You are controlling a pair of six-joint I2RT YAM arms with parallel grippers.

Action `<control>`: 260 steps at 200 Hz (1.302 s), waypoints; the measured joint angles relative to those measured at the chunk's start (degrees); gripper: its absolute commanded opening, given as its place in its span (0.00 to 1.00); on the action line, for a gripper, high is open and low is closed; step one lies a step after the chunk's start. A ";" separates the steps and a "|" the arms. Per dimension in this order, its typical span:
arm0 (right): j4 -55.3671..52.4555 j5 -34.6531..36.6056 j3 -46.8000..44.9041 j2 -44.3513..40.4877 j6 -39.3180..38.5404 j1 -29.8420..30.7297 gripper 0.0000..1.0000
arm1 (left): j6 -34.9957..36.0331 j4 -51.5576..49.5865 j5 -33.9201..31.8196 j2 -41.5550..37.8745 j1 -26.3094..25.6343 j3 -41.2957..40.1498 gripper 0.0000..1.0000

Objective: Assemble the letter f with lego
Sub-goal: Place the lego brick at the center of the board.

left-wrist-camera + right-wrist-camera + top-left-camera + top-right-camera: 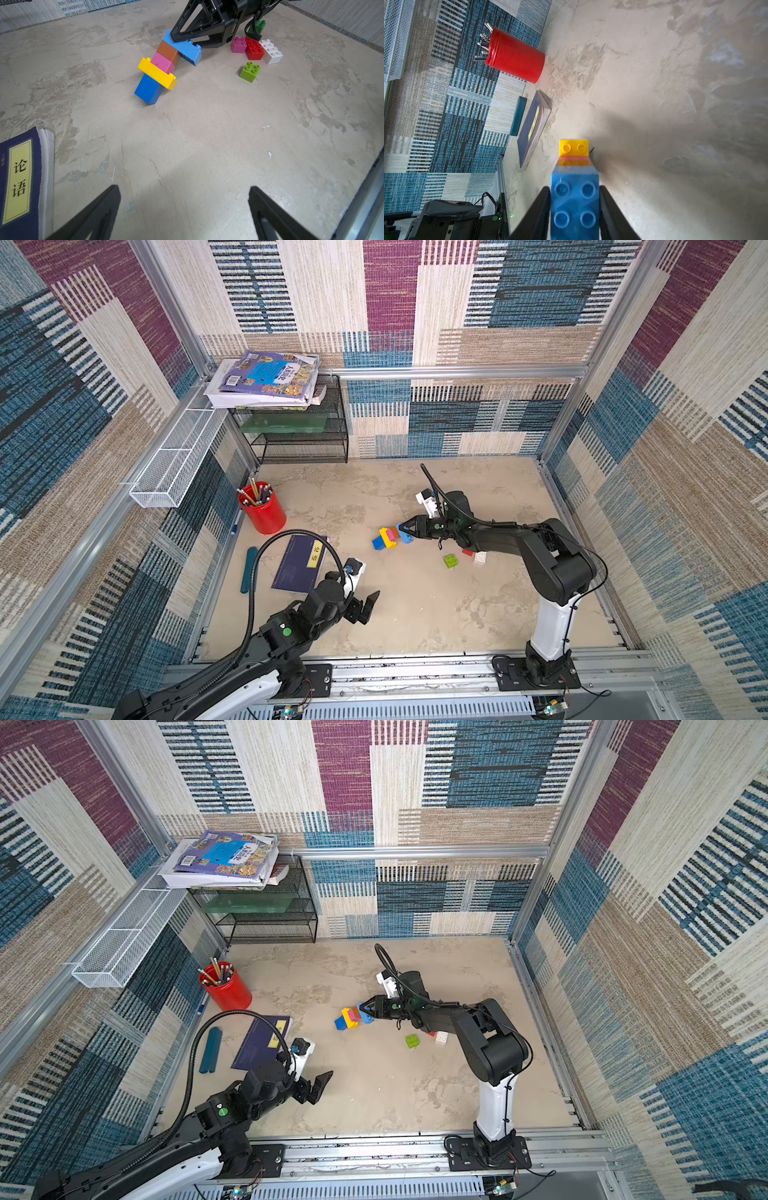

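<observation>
Clearly, the navy book (295, 568) carries a yellow label (18, 180) reading "论语". Mid-table, the right gripper (574, 188) clamps the light blue brick (185, 48) ending the joined lego row (156, 72) of blue, yellow, pink and brown; the left gripper (184, 187) gapes wide, well apart, empty.

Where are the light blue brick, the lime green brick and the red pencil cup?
light blue brick (575, 204), right wrist view, studded face.
lime green brick (251, 69), left wrist view, studded top.
red pencil cup (266, 518), in a top view, outer wall.
</observation>
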 measured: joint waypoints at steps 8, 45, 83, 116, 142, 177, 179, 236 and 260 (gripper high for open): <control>0.31 -0.04 0.00 0.13 0.02 -0.07 0.43 | 0.00 0.02 0.00 0.00 0.00 0.00 0.99; 0.52 -0.37 0.00 0.96 0.20 -0.26 0.46 | 0.00 0.00 0.00 0.00 0.00 0.00 0.99; 0.28 -0.37 0.02 2.01 0.17 -0.31 0.48 | 0.00 0.00 0.00 0.00 0.00 0.00 0.99; 0.24 -0.37 0.04 2.86 0.17 -0.37 0.49 | 0.00 0.00 0.00 0.02 0.00 0.00 0.99; 0.24 -0.39 0.26 3.82 0.17 -0.37 0.49 | 0.00 0.00 0.00 0.02 0.00 0.00 0.99; 0.28 -0.37 0.33 4.81 0.17 -0.37 0.49 | 0.00 0.00 0.00 0.02 0.00 0.00 0.99; 0.28 -0.37 0.35 4.87 0.17 -0.37 0.49 | 0.00 0.00 0.00 0.02 0.00 0.00 0.99; 0.17 -0.35 1.11 6.23 0.13 -0.39 0.52 | 0.00 0.00 0.00 0.02 0.00 0.00 0.99; -0.68 -0.15 2.10 6.45 -0.15 -0.42 0.55 | 0.00 0.00 0.00 0.02 0.00 0.00 0.99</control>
